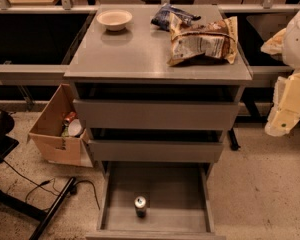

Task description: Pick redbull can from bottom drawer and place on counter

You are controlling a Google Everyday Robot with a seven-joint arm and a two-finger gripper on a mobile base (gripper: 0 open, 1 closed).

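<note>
The redbull can [140, 206] stands upright on the floor of the bottom drawer [190, 199], near its front middle. The drawer is pulled out and open. The counter [135, 51] is the grey top of the cabinet, above the two shut upper drawers. My gripper [284, 109] shows as a pale yellowish part of the arm at the right edge. It hangs higher than the counter top, to the right of the cabinet, far above and right of the can, and holds nothing that I can see.
On the counter are a cream bowl [114, 19] at the back left, a large chip bag [204, 40] at the right and a dark blue bag [168, 15] behind it. A cardboard box [52, 129] with clutter sits on the floor to the left. Cables [50, 186] lie at the lower left.
</note>
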